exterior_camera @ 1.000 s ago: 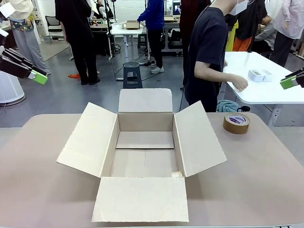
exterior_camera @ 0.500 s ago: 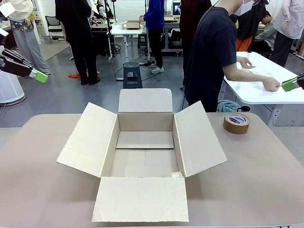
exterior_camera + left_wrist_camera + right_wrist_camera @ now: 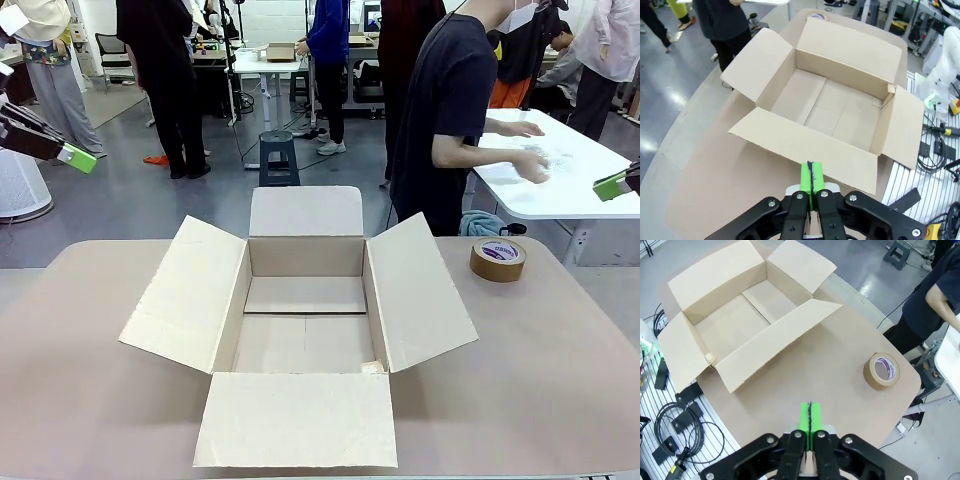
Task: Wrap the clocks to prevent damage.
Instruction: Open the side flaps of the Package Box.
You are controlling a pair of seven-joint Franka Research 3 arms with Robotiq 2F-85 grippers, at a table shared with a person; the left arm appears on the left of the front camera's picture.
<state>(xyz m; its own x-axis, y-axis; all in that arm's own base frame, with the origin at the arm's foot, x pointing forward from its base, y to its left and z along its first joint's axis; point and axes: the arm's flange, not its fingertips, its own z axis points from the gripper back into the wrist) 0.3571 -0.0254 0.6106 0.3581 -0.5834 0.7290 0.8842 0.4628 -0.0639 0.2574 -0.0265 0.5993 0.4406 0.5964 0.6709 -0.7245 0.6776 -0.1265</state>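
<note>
**While the box sits open, wrapping has not started**

Since nothing lies on the box floor but bare cardboard, I judge the task at its very start: no clock wrapped, none packed, all of it left to do. The box (image 3: 305, 256) stands mid-bench with all four flaps folded out. The tape roll (image 3: 498, 259) lies flat near the far right corner of the bench (image 3: 90, 400), well apart from the box. Where the clocks are I cannot tell. The person (image 3: 455, 110) at the far edge is turned away, with both hands (image 3: 530, 165) over the far white bench (image 3: 570, 195), and whatever is under them is too blurred to name.

The left tool (image 3: 80, 158) hangs high off the bench's left side, pads pressed together, pinching nothing. The left wrist view shows it (image 3: 811, 175) above the box's near flap. The right tool (image 3: 612, 186) is likewise pressed together and empty off the right side. The right wrist view shows it (image 3: 810, 417) over bare bench, near the tape roll.

Versus a second ago:
- Both tools had their fingers parted then; now they are closed.
- The right tool sits a little lower and further out.
- The person had one hand by small white packs on the far white bench; now both hands are over it and the packs aren't clear.
- Box and tape roll have not moved.
</note>
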